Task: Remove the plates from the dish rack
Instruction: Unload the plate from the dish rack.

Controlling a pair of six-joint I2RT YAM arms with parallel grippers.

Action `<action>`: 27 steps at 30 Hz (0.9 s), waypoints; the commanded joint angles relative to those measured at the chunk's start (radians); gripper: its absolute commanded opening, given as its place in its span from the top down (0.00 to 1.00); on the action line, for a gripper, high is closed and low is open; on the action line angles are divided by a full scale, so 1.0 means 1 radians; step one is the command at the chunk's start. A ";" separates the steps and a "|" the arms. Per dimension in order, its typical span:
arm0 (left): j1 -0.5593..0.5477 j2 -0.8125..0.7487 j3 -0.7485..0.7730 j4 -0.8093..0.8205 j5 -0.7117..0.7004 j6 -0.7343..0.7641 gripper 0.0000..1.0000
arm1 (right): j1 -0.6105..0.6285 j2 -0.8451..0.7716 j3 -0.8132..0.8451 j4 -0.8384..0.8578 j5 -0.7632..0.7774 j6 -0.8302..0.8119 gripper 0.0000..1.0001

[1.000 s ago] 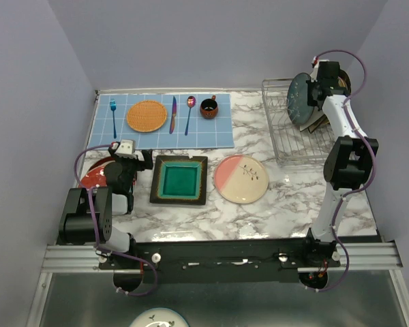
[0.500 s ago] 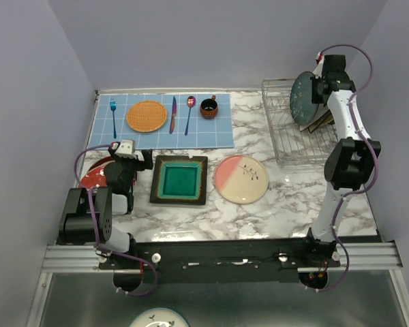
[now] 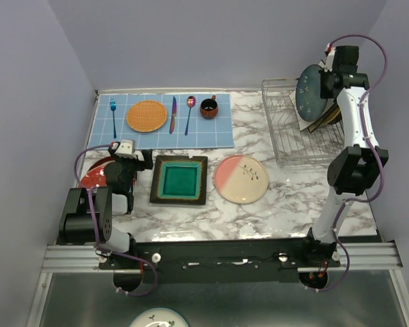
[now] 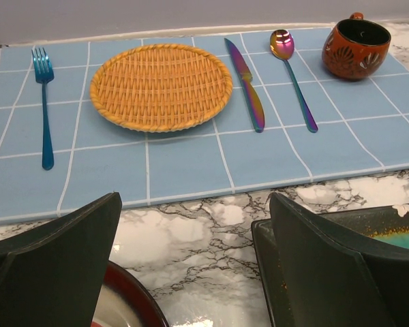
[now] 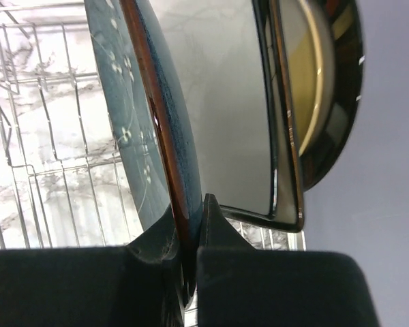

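My right gripper (image 3: pixel 326 80) is shut on the rim of a dark grey-blue flowered plate (image 3: pixel 309 92), held on edge above the back of the dish rack (image 3: pixel 285 133). In the right wrist view the fingers (image 5: pixel 187 235) pinch that plate (image 5: pixel 133 122). A square plate (image 5: pixel 225 102) and a dark round plate (image 5: pixel 334 88) stand right behind it. On the table lie a teal square plate (image 3: pixel 180 180), a pink-and-cream plate (image 3: pixel 240 178) and a red-rimmed plate (image 3: pixel 94 175). My left gripper (image 3: pixel 127 161) hangs open and empty between the red-rimmed plate (image 4: pixel 126 303) and the teal one (image 4: pixel 388 228).
A blue checked placemat (image 3: pixel 163 121) at the back left carries an orange woven mat (image 3: pixel 148 116), a fork (image 3: pixel 113 117), a knife (image 3: pixel 172 114), a spoon (image 3: pixel 189 113) and a dark-red cup (image 3: pixel 208 107). Walls close in on both sides and at the back.
My right gripper has carried the dark grey-blue plate upward and a little to the right, away from the rack's prongs. The left arm has stayed still.
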 commanded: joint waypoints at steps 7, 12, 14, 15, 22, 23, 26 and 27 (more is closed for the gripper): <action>-0.008 0.001 0.003 0.018 -0.027 0.014 0.01 | 0.033 -0.200 0.144 0.004 -0.262 0.032 0.99; -0.008 0.001 0.003 0.018 -0.029 0.014 0.01 | 0.033 -0.279 0.091 0.014 -0.320 0.032 0.99; -0.006 0.001 0.003 0.018 -0.027 0.016 0.01 | 0.033 -0.300 0.069 0.016 -0.392 0.033 0.99; -0.008 0.003 0.003 0.017 -0.027 0.014 0.01 | 0.033 -0.309 0.059 0.013 -0.423 0.035 0.99; -0.008 0.000 0.003 0.017 -0.027 0.014 0.01 | 0.033 -0.305 0.037 -0.096 -0.743 0.033 0.99; -0.008 0.001 0.003 0.017 -0.027 0.014 0.01 | 0.033 -0.302 0.025 -0.108 -0.795 0.027 0.99; -0.008 0.001 0.003 0.018 -0.027 0.014 0.01 | 0.032 -0.287 -0.026 -0.133 -0.884 0.010 0.99; -0.006 0.001 0.003 0.018 -0.027 0.014 0.01 | 0.033 -0.280 -0.038 -0.139 -0.901 0.004 0.99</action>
